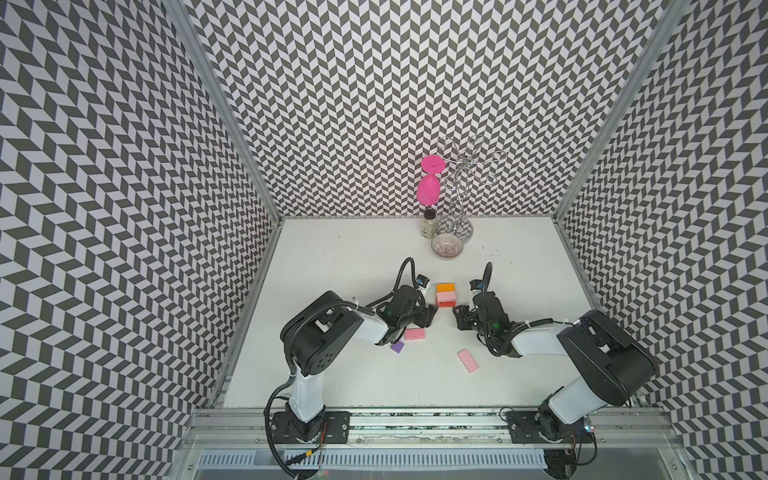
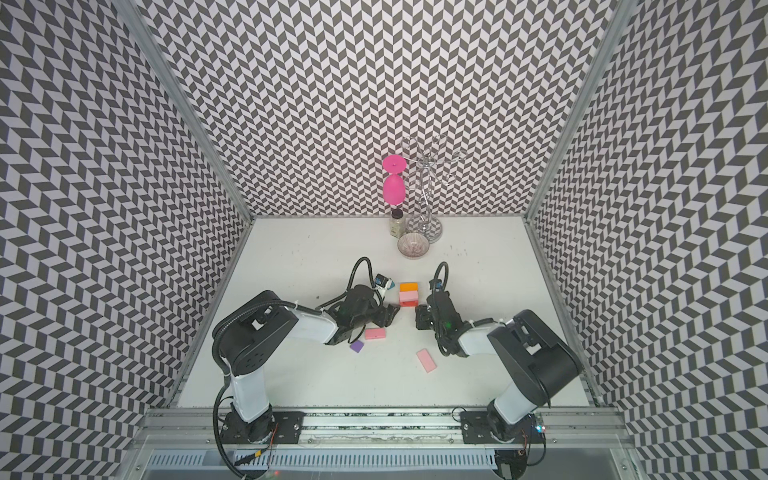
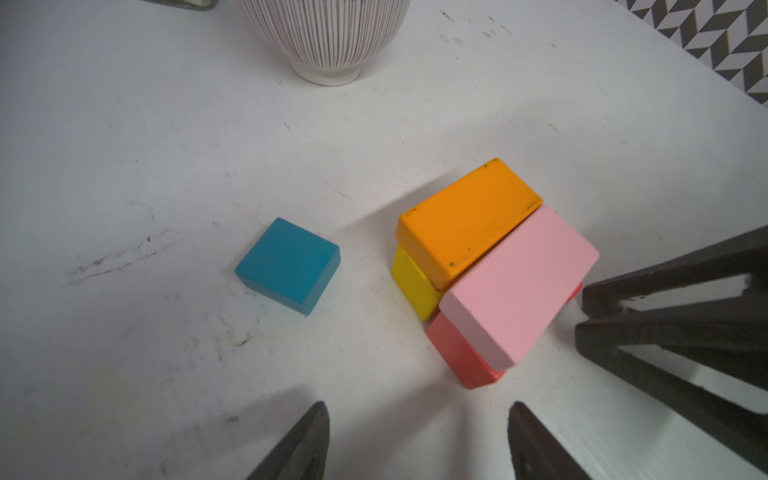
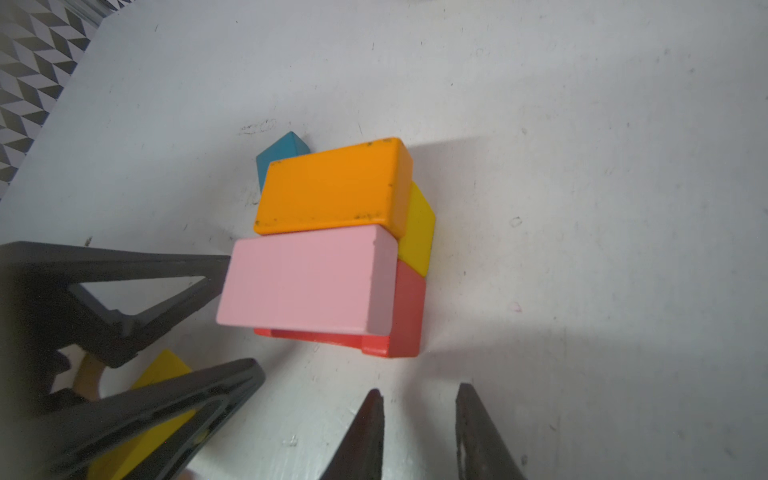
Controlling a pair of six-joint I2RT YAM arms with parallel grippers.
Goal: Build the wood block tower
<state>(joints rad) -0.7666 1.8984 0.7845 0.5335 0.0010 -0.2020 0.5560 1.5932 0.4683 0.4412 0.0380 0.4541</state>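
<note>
- Chevron-patterned black-and-white walls (image 1: 124, 208) are seen round a white tabletop (image 1: 353, 249) in both top views.
- Near the table's middle, the wood block tower (image 1: 445, 296) is flanked by the two grippers.
- An orange wooden slab (image 4: 328, 187) is laid on a yellow wooden block (image 4: 419, 232); touching it, a pink wooden slab (image 4: 303, 282) is laid on a red wooden block (image 4: 407, 316).
- That yellow block is shown only by the wrist views; from above it is covered by the orange slab.
- A teal square wooden block (image 3: 289, 266) is seen flat near the tower in the left wrist view; in the top views it cannot be made out.
- The left gripper (image 3: 419, 409) is held with its jaws apart, bare table between them.
- The right gripper (image 4: 419, 390) is parted narrowly, and nothing is gripped.
- A second yellow block (image 4: 162, 370) is seen behind the left gripper's fingers in the right wrist view alone.
- A loose pink slab (image 1: 414, 334), a second loose pink slab (image 1: 468, 360) and a purple wooden block (image 1: 397, 347) are shown only from above, nearer the arm bases.
</note>
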